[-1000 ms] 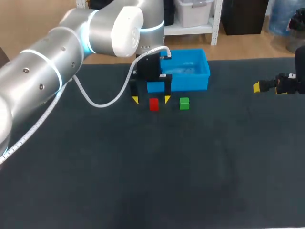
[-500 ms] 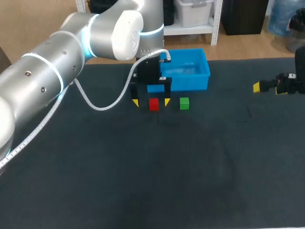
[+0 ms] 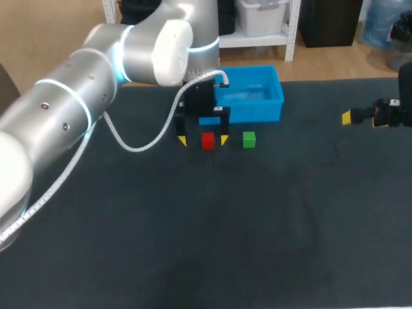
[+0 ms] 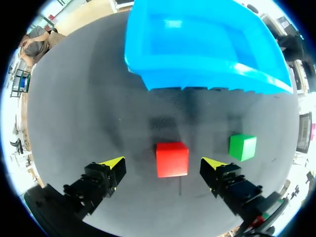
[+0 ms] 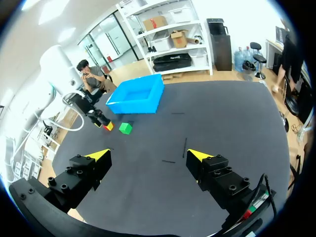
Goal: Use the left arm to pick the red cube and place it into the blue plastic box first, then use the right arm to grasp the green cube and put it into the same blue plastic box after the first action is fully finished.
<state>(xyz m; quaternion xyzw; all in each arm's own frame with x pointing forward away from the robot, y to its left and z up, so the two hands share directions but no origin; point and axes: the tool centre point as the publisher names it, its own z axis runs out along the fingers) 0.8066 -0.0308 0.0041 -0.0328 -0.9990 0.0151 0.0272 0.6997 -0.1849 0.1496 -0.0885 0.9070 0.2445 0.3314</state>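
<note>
Dark matte tabletop (image 3: 193, 244) holds a small red cube (image 4: 172, 159) between my left gripper's (image 4: 163, 164) spread fingers; glossy blue plastic box (image 4: 197, 44) at twelve o'clock.

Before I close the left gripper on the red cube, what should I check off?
1. Left gripper open, one finger on each side of the small red cube: ok.
2. Fingers low enough to catch the cube's sides: cannot tell.
3. Small green cube outside the fingers and apart from them: ok.
4. Open blue plastic box has room, nothing seen inside: ok.
5. Right gripper open, far from both cubes: ok.
</note>
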